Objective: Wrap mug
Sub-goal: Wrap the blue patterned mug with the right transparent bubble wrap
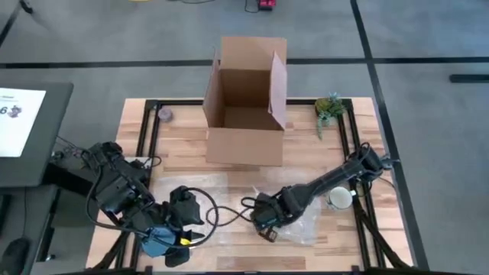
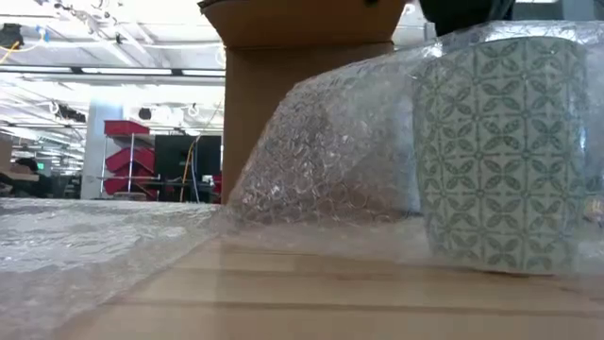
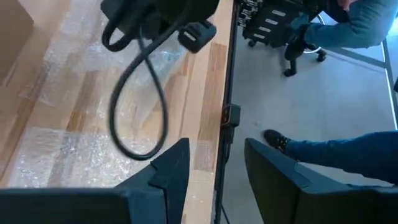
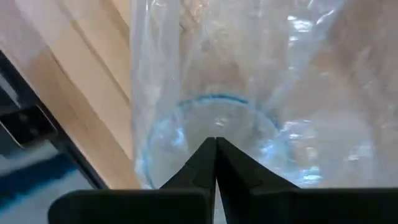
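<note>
Step in hand: by my reading, the wrap is being drawn over the patterned mug (image 2: pixel 498 151); it is not yet closed round it.
Right gripper (image 4: pixel 216 144): fingertips pressed together, apparently pinching a fold of bubble wrap (image 1: pixel 229 200), with a pale blue rim showing through the film just past the tips.
Mug: standing upright on the wooden table (image 1: pixel 306 156) beneath the lifted film, close under the right gripper.
Left gripper (image 3: pixel 214 158): fingers parted and holding nothing, hanging at the table's near edge, well clear of the mug.
Cardboard box (image 1: pixel 246 99): open, beyond both grippers.
Next move: likely carrying the pinched film across the mug and down its far side, kept taut so the mug does not tip.
</note>
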Controlling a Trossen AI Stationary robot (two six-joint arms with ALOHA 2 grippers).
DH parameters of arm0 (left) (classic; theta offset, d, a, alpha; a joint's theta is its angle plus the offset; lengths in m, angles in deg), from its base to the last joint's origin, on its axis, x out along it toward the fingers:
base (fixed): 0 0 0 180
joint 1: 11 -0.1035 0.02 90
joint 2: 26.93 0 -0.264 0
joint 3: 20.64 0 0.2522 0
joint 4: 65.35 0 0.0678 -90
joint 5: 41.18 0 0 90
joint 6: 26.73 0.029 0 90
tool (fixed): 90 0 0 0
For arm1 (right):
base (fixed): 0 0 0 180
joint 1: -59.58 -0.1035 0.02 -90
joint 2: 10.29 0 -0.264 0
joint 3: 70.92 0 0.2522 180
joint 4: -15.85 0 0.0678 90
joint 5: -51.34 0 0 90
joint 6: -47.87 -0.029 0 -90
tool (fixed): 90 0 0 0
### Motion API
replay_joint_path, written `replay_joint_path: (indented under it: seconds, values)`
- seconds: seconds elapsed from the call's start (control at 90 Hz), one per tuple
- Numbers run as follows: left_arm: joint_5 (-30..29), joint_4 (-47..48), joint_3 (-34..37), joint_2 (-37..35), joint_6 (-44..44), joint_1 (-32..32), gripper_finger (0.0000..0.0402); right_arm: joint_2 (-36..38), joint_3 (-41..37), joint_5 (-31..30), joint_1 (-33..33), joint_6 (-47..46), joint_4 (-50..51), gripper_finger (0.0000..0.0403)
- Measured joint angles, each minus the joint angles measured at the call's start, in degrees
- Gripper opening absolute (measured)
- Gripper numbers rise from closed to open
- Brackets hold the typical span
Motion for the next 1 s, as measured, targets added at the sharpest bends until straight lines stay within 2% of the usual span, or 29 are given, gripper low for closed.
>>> replay_joint_path:
  seconds: [0.133,0.322,0.444,0.678,0.833,1.0]
  values:
    - [-0.1,0.0,0.0,0.0,0.0,0.0,0.0133,-3.6,0.0,1.9,0.9,-4.8,-0.4,0.0019]
    - [-0.1,0.0,0.0,0.0,0.3,0.0,0.0134,-7.2,0.3,2.7,1.2,-5.4,-0.1,0.0058]
    - [0.0,-0.1,0.0,0.0,0.3,0.0,0.0134,-7.6,0.3,2.4,1.3,-3.2,-0.3,0.0070]
    - [0.0,-0.1,0.0,0.0,0.5,0.0,0.0134,-3.2,3.8,1.5,1.2,-2.3,4.0,0.0072]
    - [0.0,-0.1,0.0,0.0,0.7,-0.1,0.0134,-0.4,6.1,0.5,0.6,-6.3,7.7,0.0069]
    - [0.0,-0.1,0.0,0.0,0.7,-0.1,0.0134,-0.7,4.3,-0.9,-1.8,-7.4,7.1,0.0036]
